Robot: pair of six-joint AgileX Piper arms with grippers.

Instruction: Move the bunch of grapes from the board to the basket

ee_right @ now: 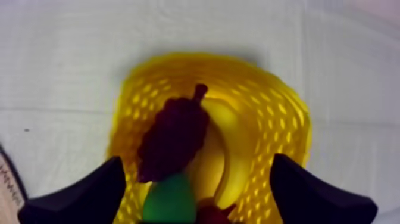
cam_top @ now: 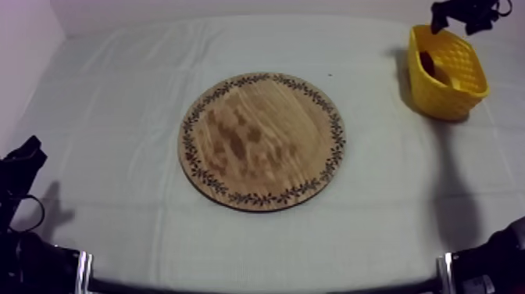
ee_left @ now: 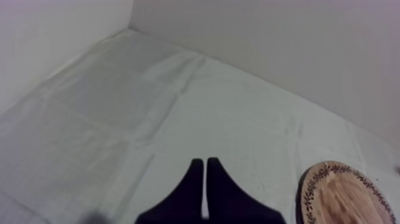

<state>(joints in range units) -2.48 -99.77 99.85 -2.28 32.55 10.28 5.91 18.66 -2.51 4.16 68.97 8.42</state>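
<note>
Right wrist view looks straight down into the yellow basket [ee_right: 268, 113], with the right gripper [ee_right: 197, 162] hanging above it. Its two fingers are spread wide and hold nothing. The bunch of grapes [ee_right: 172, 137] lies inside the basket, well apart from both fingers, so the drop looks done and the step in hand is most likely the pull-away.

To do that well, the arm should rise straight up with the fingers apart. It should turn toward its rest side only once the tips are above the basket's rim. A sideways move made too low could catch the wall and tip or drag the light basket.

In the top view the wooden board [cam_top: 262, 141] sits bare in the middle of the cloth [cam_top: 117, 102]. The left gripper [ee_left: 205, 162] hovers over the cloth well to the left of the board, with its fingers pressed together on nothing.

Some things are hard to read:
- **Pear and small red fruit:** The pear [ee_right: 169, 199] and the small red fruit [ee_right: 214, 213] lie next to the grapes, and the frame edge cuts both off.
- **Possible banana:** A pale curve [ee_right: 215, 149] beside the grapes may be a banana, but it blends into the yellow mesh.
- **What the grapes rest on:** It cannot be told whether they sit on the basket floor or on other fruit.
- **Basket from above:** The contents show only as a dark patch.
</note>
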